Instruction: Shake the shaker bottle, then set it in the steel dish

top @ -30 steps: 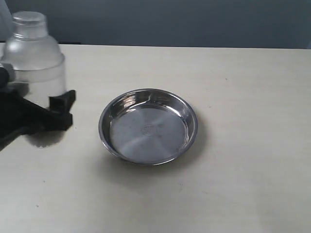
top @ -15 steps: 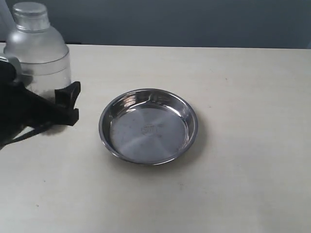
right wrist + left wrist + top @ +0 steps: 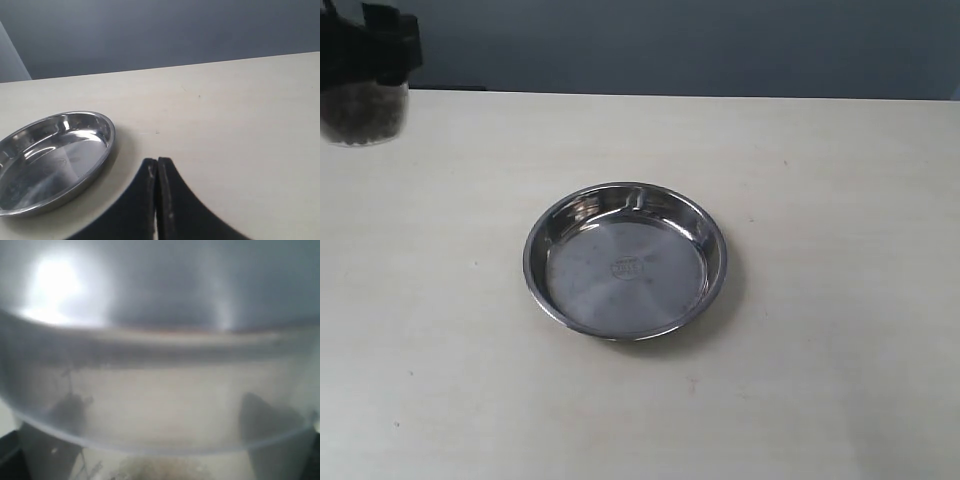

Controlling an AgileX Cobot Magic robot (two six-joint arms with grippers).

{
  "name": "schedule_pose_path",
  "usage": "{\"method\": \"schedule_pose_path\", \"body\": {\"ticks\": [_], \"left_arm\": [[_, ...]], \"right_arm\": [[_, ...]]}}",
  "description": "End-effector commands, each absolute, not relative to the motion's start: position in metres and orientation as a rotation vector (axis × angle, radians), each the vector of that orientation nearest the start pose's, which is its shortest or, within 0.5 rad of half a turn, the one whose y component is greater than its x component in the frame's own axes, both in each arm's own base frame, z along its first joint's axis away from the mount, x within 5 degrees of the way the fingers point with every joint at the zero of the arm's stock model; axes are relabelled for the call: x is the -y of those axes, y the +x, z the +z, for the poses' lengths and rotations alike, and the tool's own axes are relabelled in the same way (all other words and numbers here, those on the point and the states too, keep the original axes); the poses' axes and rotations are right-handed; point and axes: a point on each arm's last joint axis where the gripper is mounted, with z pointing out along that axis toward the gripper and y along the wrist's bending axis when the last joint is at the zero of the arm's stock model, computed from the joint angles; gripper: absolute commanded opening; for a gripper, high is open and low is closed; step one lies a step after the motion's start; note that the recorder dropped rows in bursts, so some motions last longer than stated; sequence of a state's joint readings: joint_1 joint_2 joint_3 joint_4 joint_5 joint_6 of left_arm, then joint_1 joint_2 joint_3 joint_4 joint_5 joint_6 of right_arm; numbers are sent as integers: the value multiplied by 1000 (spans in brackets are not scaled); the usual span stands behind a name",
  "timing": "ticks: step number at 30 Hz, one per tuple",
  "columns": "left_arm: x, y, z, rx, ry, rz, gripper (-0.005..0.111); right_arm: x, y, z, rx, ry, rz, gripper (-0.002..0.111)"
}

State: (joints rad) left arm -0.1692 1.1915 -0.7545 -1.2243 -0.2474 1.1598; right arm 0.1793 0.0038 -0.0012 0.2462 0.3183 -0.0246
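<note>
Shaker bottle (image 3: 360,112) is way up in the top-left corner of your exterior view, mostly cut off, dark grains showing at its bottom, and it looks lifted off the tabletop (image 3: 820,380). Your left tool (image 3: 378,45) is clamped around the shaker bottle, and the left wrist view is just blurry frosted plastic up close. The steel dish (image 3: 575,290) lies mid-tabletop, well apart from it. Your right tool (image 3: 157,167) has its fingers pressed together, high over the tabletop, away from the dish
</note>
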Motion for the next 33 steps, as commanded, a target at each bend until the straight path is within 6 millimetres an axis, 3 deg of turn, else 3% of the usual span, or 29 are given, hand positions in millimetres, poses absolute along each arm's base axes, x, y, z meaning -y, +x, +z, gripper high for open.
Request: {"method": "schedule_pose_path", "body": {"ticks": [1,3,5,8,9,11,12,15,17,18,21,24,25,27,28,30,31,32,33], "left_arm": [[8,268,326,-1853,-15,-42,0],[-4,271,325,-1872,-41,-69,0],[-5,271,320,-1912,42,-105,0],[-8,270,318,-1925,206,49,0],[-12,271,319,-1911,130,60,0],[-23,271,320,-1858,-247,-68,0],[-23,271,319,-1860,-283,-98,0],[12,269,313,-1956,345,-21,0],[35,267,314,-1896,510,-19,0],[38,268,317,-1871,501,5,0],[18,274,327,-1818,141,182,0],[-29,261,330,-1735,-515,426,0],[-33,260,329,-1742,-554,418,0],[-14,268,327,-1820,-294,246,0],[11,271,326,-1849,20,74,0],[39,268,324,-1836,464,-43,0],[42,268,324,-1834,493,-43,0],[34,271,326,-1841,343,-15,0],[18,273,328,-1840,39,36,0]], "right_arm": [[-16,52,186,-1796,-28,344,-1],[-16,52,186,-1796,-28,344,-1],[-16,52,186,-1796,-28,344,-1],[-16,52,186,-1796,-28,344,-1],[-16,52,186,-1796,-28,344,-1],[-16,52,186,-1796,-28,344,-1],[-16,52,186,-1796,-28,344,-1],[-16,52,186,-1796,-28,344,-1],[-16,52,186,-1796,-28,344,-1],[-16,52,186,-1796,-28,344,-1],[-16,52,186,-1796,-30,346,-1],[-16,52,186,-1796,-30,346,-1],[-16,52,186,-1796,-30,346,-1],[-16,52,186,-1796,-30,346,-1],[-16,52,186,-1796,-30,346,-1],[-16,52,186,-1796,-30,346,-1],[-16,52,186,-1796,-30,346,-1],[-16,52,186,-1796,-30,346,-1],[-16,52,186,-1796,-30,346,-1]]}}
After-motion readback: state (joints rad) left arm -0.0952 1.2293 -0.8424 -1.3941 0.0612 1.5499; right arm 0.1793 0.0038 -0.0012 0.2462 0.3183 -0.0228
